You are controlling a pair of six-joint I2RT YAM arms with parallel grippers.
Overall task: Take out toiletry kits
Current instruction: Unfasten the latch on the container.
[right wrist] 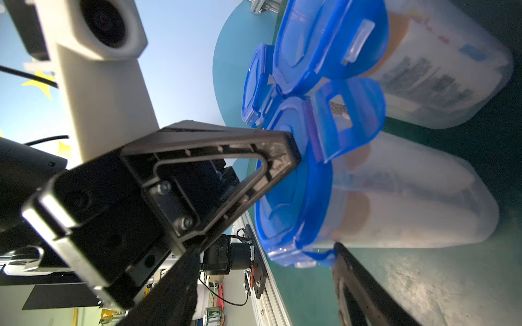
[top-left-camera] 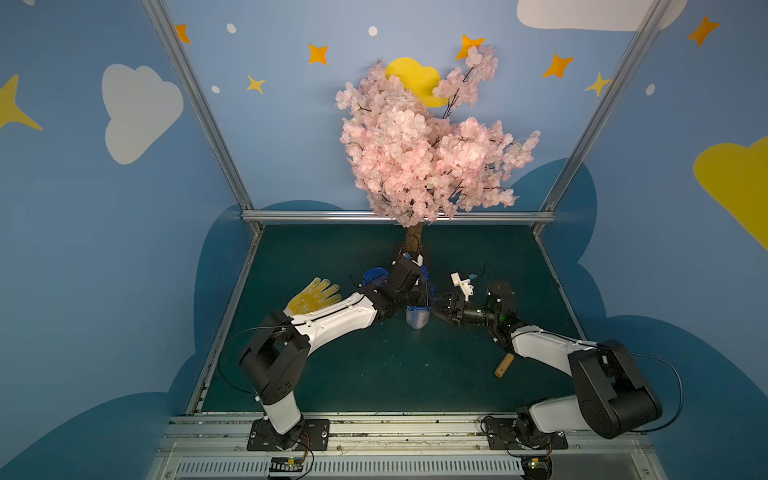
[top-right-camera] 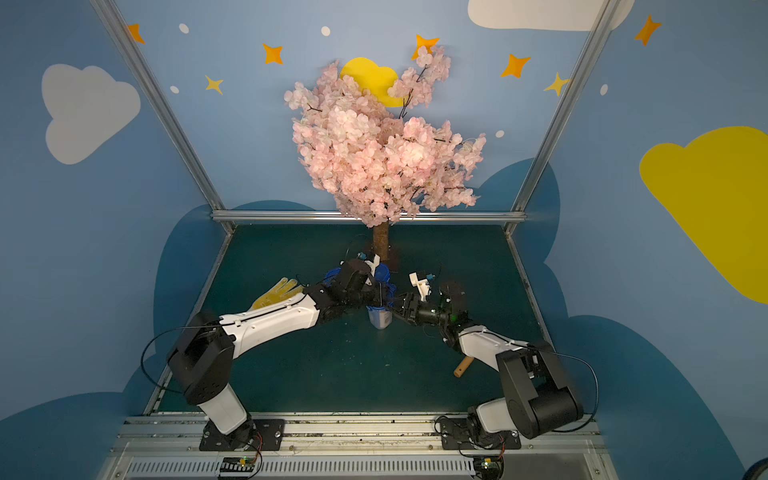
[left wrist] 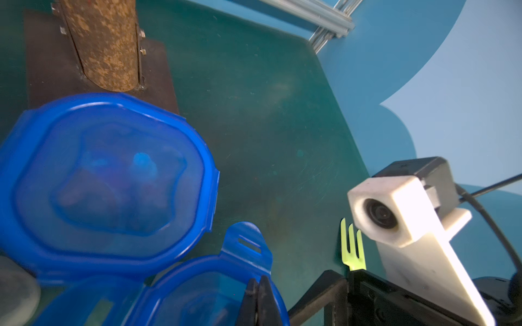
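Observation:
The toiletry kits are inside clear jars with blue clip lids. Through the near jar's (right wrist: 409, 197) wall I see white bottles with an orange cap (right wrist: 356, 207). A printed white piece (right wrist: 423, 70) shows in the jar behind it. In both top views the near jar (top-left-camera: 417, 318) (top-right-camera: 380, 319) stands between the two arms. My left gripper (left wrist: 260, 296) is shut, its tips resting on that jar's blue lid (left wrist: 197, 299) beside a raised clip flap (left wrist: 248, 245). My right gripper (right wrist: 265, 282) is open beside the lid's lower edge (right wrist: 293, 255), with nothing between its fingers.
More blue-lidded jars (left wrist: 107, 180) (top-left-camera: 374, 277) crowd against the tree trunk (top-left-camera: 413, 239) on its brown base plate. A yellow glove (top-left-camera: 313, 296) lies to the left under my left arm. A wooden cylinder (top-left-camera: 504, 365) lies by my right arm. A yellow-green fork (left wrist: 351, 249) shows near the right wrist camera (left wrist: 395, 211).

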